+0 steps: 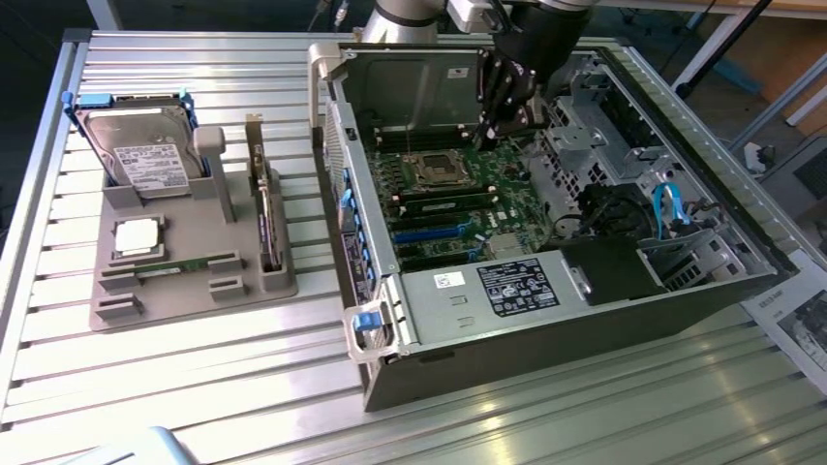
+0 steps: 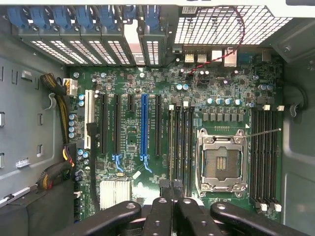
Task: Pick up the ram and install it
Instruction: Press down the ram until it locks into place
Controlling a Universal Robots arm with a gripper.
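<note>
The arm reaches down into the open computer case (image 1: 568, 320), which lies on its side on the slatted metal table (image 1: 194, 387). Its gripper (image 1: 498, 131) hangs over the motherboard (image 1: 446, 208), just beside the empty processor socket (image 1: 433, 172). In the wrist view the gripper (image 2: 172, 189) has its black fingers (image 2: 158, 216) drawn tight together, right above the memory slots (image 2: 179, 142) that run between the blue expansion slot (image 2: 144, 128) and the socket (image 2: 220, 164). A thin dark edge sits pinched between the fingertips, possibly a stick seen end-on, though I can't make it out for certain from here.

On the exterior view's left, well apart from the case, a grey parts holder (image 1: 194, 262) stands on the table. One ram (image 1: 188, 263) stick lies flat in a groove near its front edge, green and slim. Behind it rests a square silver processor chip (image 1: 136, 235), and further back a hard drive (image 1: 149, 155) stands upright in blue rails. An expansion card (image 1: 263, 213) stands on edge along the holder's side nearest the case.
</note>
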